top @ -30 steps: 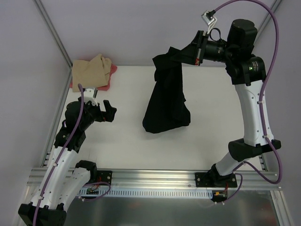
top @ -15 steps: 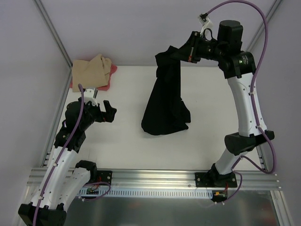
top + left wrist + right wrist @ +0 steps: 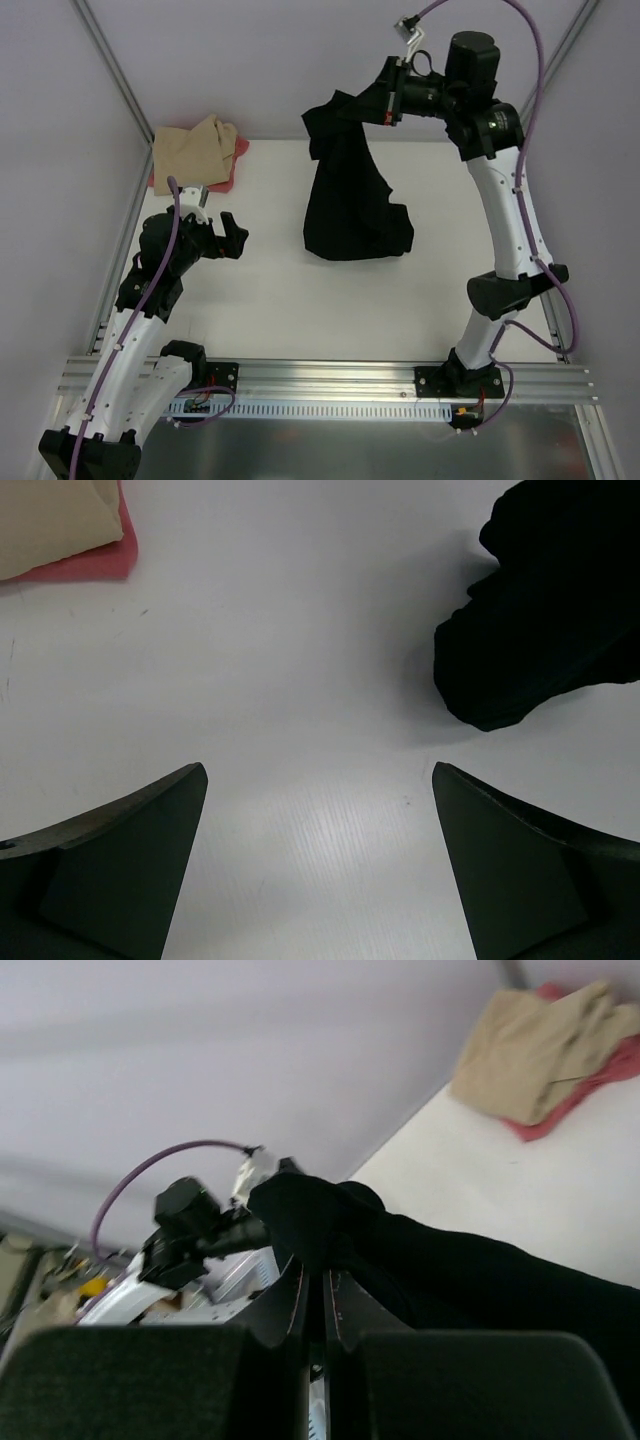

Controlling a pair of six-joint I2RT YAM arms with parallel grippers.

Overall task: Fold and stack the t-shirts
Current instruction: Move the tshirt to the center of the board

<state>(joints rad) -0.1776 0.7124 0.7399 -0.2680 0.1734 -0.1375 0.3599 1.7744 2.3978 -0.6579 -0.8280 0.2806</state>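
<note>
Aloft, right tool [image 3: 384, 102], seemingly on t-shirt [image 3: 350, 205]

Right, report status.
Right pincer shut on black cloth t-shirt, hanging bunched. Left pincer open, empty. Tan cloth shirt atop pink-red cloth shirt, far-left corner.

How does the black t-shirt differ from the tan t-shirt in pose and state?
The black t-shirt hangs from the right gripper, its lower end free above the table; the tan t-shirt lies on the pink-red t-shirt. The black one is loose and unfolded; the tan one looks roughly folded. No gripper holds the tan one. Both are soft cloth.
</note>
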